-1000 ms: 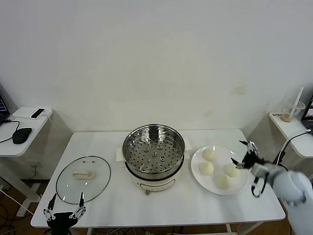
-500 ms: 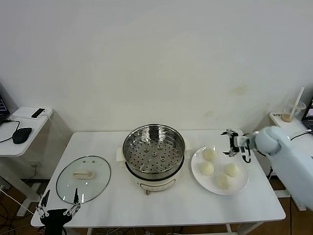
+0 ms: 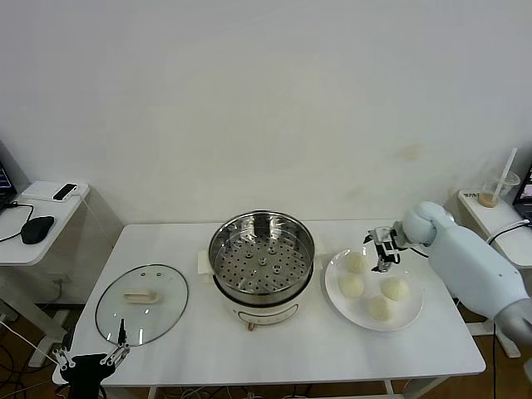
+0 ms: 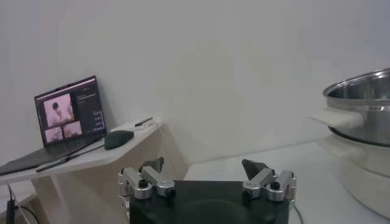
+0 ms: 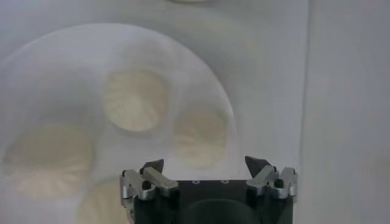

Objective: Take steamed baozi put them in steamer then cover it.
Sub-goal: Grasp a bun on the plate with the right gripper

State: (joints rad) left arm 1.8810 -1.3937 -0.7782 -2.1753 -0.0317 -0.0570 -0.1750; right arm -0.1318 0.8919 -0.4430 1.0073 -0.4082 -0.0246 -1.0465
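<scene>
Four cream-white baozi lie on a white plate (image 3: 336,301) right of the steamer (image 3: 262,259): one (image 3: 356,263) at the far side, one (image 3: 351,285) nearer the pot, and two (image 3: 395,288) (image 3: 379,307) at the front right. The steamer's perforated tray is bare. My right gripper (image 3: 381,249) hovers open and empty over the plate's far edge, beside the far baozi. In the right wrist view it (image 5: 206,167) looks down on the baozi (image 5: 201,137). The glass cover (image 3: 141,303) lies flat on the table, left of the steamer. My left gripper (image 3: 90,362) is open at the table's front left corner.
A side table (image 3: 46,220) at the left holds a mouse (image 3: 36,229) and a phone. The left wrist view shows a laptop (image 4: 70,112) there and the steamer's side (image 4: 365,103). A drink cup with a straw (image 3: 496,189) stands on a shelf at the right.
My right arm has swung from the table's right edge down and left to the plate's far edge. My left gripper has risen a little and a little left.
</scene>
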